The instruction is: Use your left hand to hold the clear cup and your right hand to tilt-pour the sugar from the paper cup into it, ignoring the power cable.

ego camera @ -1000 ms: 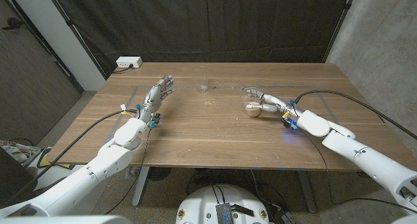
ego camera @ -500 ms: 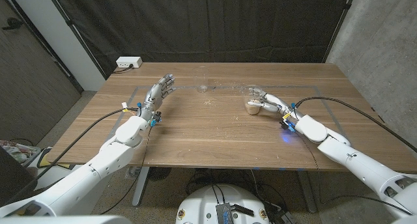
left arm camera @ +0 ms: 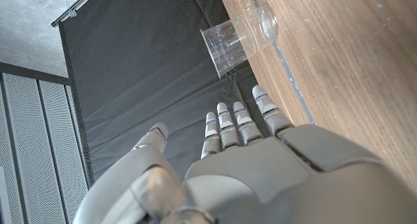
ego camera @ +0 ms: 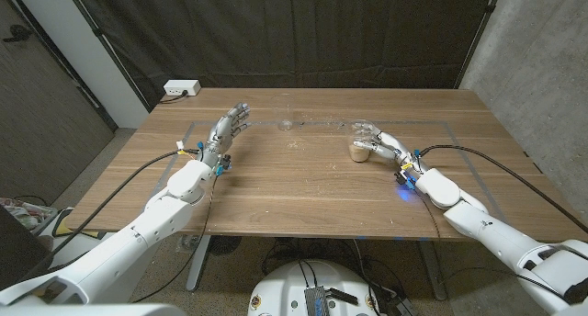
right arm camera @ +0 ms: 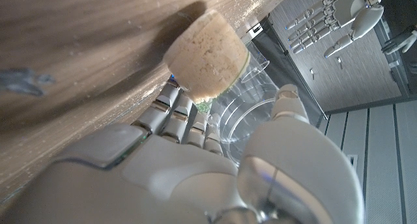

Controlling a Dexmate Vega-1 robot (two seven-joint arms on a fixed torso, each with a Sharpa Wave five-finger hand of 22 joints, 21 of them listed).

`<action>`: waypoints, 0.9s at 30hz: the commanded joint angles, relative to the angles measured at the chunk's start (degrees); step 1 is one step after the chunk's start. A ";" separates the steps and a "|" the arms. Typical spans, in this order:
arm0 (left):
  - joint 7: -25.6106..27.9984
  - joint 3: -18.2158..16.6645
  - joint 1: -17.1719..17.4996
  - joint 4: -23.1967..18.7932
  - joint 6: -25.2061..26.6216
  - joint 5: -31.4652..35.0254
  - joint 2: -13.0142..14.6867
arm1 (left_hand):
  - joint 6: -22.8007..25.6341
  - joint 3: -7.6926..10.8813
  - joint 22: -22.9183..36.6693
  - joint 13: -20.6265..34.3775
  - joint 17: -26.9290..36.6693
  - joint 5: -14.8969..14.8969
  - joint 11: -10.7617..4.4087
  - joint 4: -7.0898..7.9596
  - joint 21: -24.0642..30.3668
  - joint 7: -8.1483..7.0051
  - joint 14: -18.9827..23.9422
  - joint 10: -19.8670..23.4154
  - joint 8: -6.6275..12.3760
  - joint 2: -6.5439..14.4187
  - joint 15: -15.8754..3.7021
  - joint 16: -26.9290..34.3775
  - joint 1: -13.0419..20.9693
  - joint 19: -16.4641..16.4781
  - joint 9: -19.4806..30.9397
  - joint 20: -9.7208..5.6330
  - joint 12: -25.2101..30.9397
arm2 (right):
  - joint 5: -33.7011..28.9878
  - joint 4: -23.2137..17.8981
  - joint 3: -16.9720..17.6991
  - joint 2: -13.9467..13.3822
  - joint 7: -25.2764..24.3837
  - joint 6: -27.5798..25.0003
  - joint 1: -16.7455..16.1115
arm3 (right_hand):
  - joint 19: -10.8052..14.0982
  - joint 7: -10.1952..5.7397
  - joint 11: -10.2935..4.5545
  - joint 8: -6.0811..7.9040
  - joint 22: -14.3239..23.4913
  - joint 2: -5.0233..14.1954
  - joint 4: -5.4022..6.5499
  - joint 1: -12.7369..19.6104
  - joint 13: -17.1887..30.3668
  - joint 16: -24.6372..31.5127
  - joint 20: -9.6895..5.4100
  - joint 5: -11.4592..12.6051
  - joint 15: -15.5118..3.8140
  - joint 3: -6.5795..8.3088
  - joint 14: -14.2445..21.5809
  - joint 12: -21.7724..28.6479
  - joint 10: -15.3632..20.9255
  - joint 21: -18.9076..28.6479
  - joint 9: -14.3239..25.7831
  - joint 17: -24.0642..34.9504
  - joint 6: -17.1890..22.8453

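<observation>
The left hand stands open on its edge with fingers spread and extended, arm stretched forward from the near left, while the right hand, arm reaching in from the near right, curls its fingers closed in a grip.

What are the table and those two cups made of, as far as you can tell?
The table looks like wood with a smooth brown finish; grain streaks show. The far cup looks like thin clear plastic: the dark curtain shows through it. The cup in the right hand is see-through too, probably plastic rather than paper, with pale grainy sugar inside.
</observation>
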 commanded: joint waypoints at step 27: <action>-1.56 1.12 -3.90 2.99 4.29 1.98 -1.78 | 1.31 0.32 0.32 0.40 0.09 0.36 -0.38 -0.60 0.17 0.08 1.22 1.43 0.50 -0.09 -1.60 0.40 0.33 1.77 0.24 -0.74 0.18 | 17.36 -18.00 4.39 -5.08 10.43 -20.21 -3.70 | 1.89 -0.70 0.77 4.65 2.97 -1.09 0.51 3.91 6.45 4.31 -6.64 -0.44 -10.16 -1.82 2.50 6.31 2.90 4.52 4.07 7.70 3.44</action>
